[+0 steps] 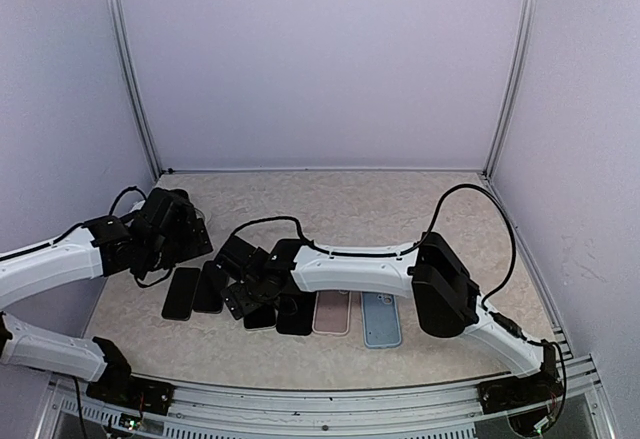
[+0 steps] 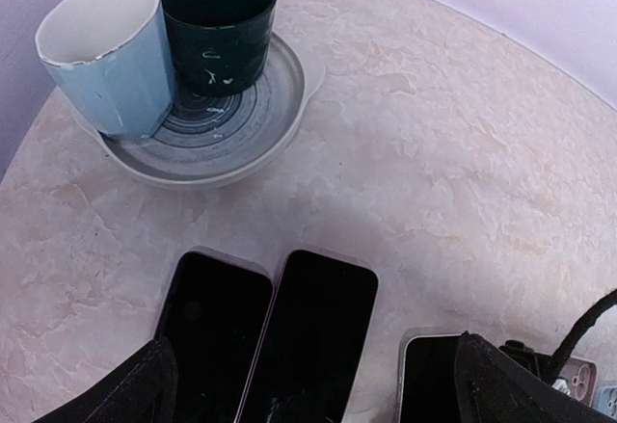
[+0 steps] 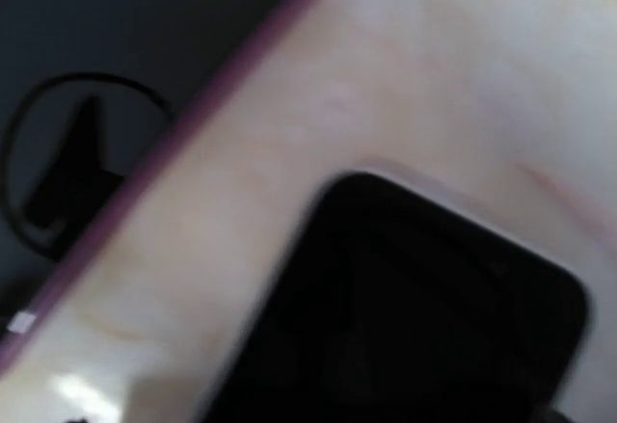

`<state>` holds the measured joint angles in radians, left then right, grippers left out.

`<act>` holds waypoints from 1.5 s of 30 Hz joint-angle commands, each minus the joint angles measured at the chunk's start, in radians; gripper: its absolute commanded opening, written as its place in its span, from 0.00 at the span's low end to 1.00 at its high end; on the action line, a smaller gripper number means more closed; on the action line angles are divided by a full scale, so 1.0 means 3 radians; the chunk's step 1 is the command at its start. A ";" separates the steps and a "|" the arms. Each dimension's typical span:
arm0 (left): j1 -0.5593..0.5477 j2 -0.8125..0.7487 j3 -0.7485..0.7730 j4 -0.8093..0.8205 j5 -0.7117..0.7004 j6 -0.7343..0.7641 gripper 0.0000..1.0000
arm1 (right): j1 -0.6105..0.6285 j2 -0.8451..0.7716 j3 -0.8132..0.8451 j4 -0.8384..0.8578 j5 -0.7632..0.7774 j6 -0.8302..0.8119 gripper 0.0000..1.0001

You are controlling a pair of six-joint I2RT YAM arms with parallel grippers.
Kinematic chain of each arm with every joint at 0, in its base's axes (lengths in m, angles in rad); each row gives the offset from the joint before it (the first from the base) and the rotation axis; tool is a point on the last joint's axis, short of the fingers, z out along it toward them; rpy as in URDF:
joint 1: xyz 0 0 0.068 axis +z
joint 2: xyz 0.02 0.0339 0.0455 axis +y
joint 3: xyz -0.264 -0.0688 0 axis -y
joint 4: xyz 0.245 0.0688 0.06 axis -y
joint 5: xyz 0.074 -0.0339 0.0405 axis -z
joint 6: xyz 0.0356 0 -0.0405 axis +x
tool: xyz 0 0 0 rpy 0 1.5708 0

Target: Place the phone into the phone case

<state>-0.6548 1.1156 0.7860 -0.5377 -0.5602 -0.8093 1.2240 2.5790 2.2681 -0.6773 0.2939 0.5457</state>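
Left hand [image 2: 313, 341] hangs wide open over a glossy black rectangular phone [image 2: 308, 331] on the marbled beige surface [image 2: 463, 153]; right hand [image 1: 243, 287] hovers low to its right (jaws wide open). Pink rectangular phone lies face down: 0 steps done, everything remains.

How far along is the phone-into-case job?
Done: nothing visible; pink phone and blue phone lie flat, backs up. In hand: left jaws stand open above two dark phones, holding nothing; right jaws sit low over the row's middle, wide open. Left: grasp a phone and seat it in a case.
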 commanded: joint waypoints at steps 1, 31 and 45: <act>0.0015 0.0094 -0.0123 0.0177 0.0192 0.0060 0.99 | 0.0063 0.0009 -0.0024 -0.0473 0.0097 0.0140 0.99; 0.0016 0.0200 -0.0134 0.0261 0.0261 0.0175 0.99 | 0.0067 -0.0090 -0.0219 -0.1351 -0.0741 -0.0515 0.95; 0.0015 0.0244 -0.0145 0.0307 0.0282 0.0193 0.99 | 0.0000 0.0007 -0.0161 -0.1309 -0.0797 -0.0476 0.55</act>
<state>-0.6548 1.1839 0.7437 -0.4629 -0.4770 -0.7677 1.2285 2.5221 2.2459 -1.0386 0.0723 0.3904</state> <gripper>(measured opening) 0.987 0.711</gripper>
